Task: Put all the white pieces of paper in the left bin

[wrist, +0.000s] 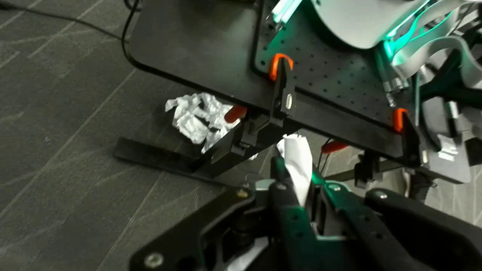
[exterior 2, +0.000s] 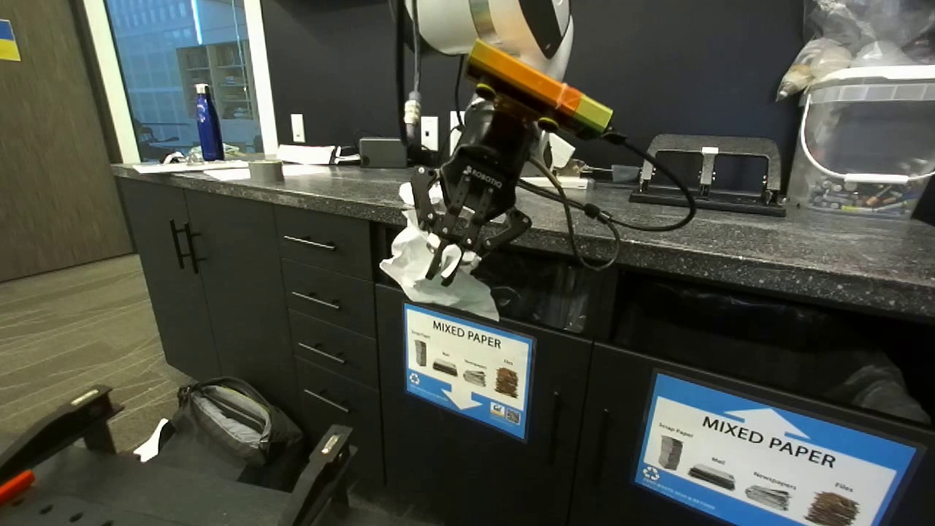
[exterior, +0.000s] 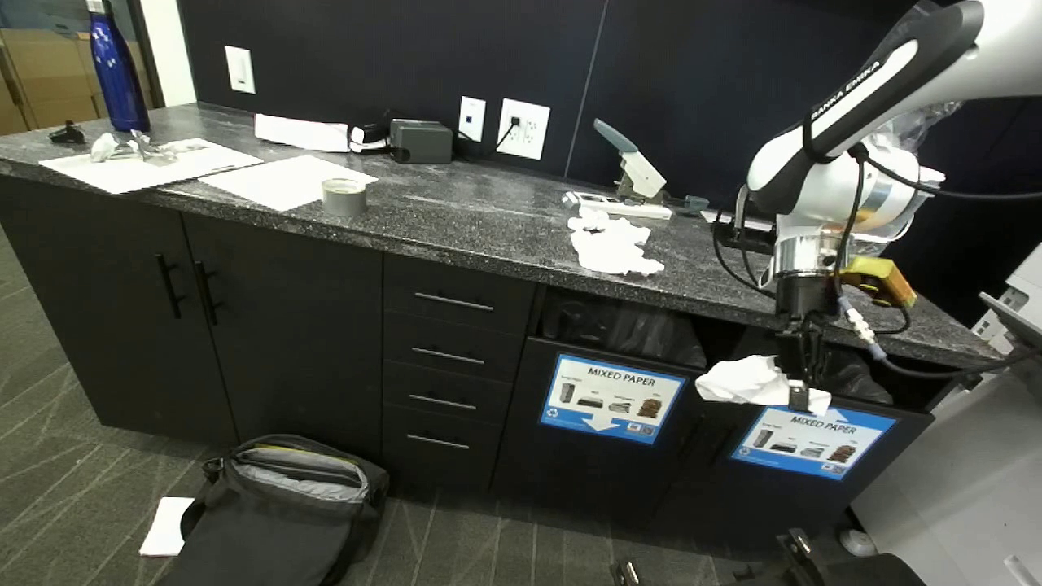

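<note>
The claw pinches a crumpled white paper between its fingers, and the paper hangs in the air, outside the left bin. In an exterior view the paper overlaps the top of the right label; in an exterior view it shows just above the left label.

More crumpled paper lies on the tabletop above the left bin, in front of the stapler. Further left, two sheets lie flat, with the tape just beside one of them; whether they touch, I cannot tell. The bottle stands upright behind the sheets.

In an exterior view the hole punch stands near a clear bucket. On the floor rests an open bag. The wrist view shows white scraps on the floor, partly hidden by the black stand.
</note>
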You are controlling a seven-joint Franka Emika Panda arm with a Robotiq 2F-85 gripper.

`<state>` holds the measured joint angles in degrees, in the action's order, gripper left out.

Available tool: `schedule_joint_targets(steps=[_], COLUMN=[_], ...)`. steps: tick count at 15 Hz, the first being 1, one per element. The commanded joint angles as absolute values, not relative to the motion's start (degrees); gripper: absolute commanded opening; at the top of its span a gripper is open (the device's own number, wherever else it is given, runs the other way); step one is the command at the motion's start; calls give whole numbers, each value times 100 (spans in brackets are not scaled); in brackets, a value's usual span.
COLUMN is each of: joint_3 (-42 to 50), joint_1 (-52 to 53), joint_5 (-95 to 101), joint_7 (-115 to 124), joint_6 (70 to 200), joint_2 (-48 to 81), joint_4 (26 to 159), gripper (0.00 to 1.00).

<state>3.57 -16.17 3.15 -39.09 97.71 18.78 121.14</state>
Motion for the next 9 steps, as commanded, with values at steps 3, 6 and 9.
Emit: schedule_joint_targets(steps=[3,6,9], joint_3=[324,213,17], joint_1=[-1308,-1264,-1302], joint_5=[73,-402,-930], joint_7=[-3575,-3469,-3534], joint_6=[11982,13286,14717], joint_2=[1523,1729,1875], joint_4=[13242,13589,13915], gripper=[12,10,9])
